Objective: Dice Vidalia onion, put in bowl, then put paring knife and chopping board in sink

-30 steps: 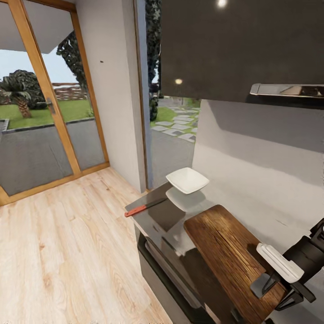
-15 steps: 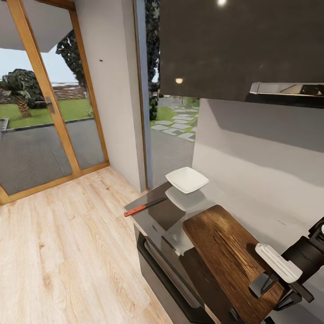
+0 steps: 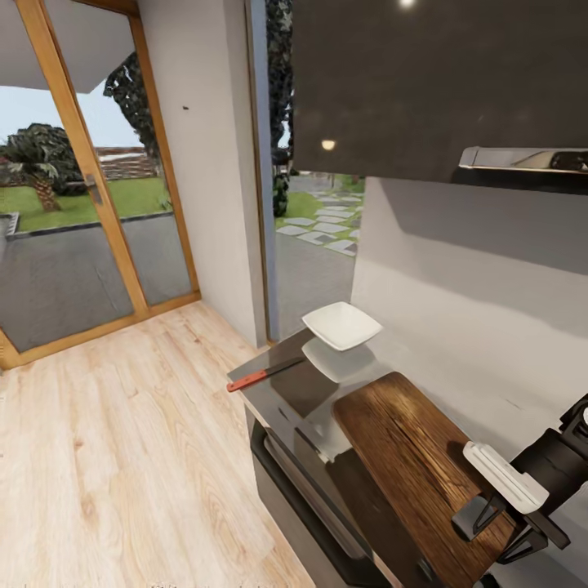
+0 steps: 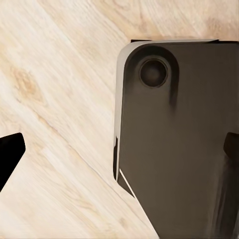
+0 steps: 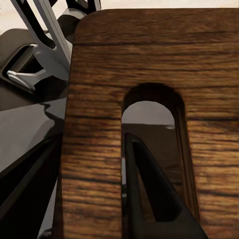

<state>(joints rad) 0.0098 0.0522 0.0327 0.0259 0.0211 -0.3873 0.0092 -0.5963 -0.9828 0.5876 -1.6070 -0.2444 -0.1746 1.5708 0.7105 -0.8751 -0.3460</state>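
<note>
The right gripper (image 3: 490, 523) grips the near end of the chopping board (image 3: 408, 457), one finger (image 5: 149, 199) through its handle slot. The board is held above the countertop (image 3: 286, 392), beside the bowl (image 3: 341, 325) and knife (image 3: 263, 373).

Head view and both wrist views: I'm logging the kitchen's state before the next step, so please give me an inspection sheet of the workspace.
Surface: glossy grey countertop, reflective, over dark cabinets.
Job's things: chopping board lifted at its handle end, far end low toward the countertop; paring knife flat near the counter's far corner, red handle at the edge; white bowl beyond the knife.
Clutter: nothing seen.
Grippers: right pincer grips the chopping board's handle end, one finger through the slot; left pincer open, nothing between its fingers, above the wood floor and a dark base part.
Cables: nothing seen.
Surroundings: glass door to a garden, grey backsplash, dark upper cabinet.
</note>
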